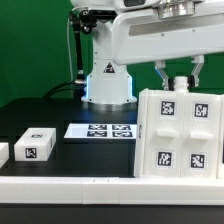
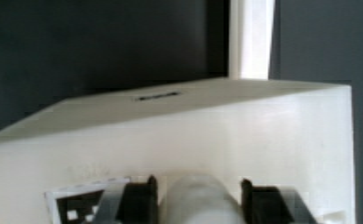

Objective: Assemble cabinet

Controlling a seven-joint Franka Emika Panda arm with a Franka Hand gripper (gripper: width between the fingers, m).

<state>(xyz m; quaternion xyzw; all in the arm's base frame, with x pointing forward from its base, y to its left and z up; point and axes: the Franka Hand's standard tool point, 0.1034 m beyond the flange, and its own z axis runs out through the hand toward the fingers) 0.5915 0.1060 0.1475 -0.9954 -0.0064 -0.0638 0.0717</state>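
Exterior view shows the large white plastic box-shaped cabinet (image 1: 180,135) standing on the black table (image 1: 40,115) at that view's right, the two-finger gripper (image 1: 178,75) mostly closed around the white rounded part on its top, while wrist view shows dark fingers (image 2: 139,200) flanking that part (image 2: 201,195).
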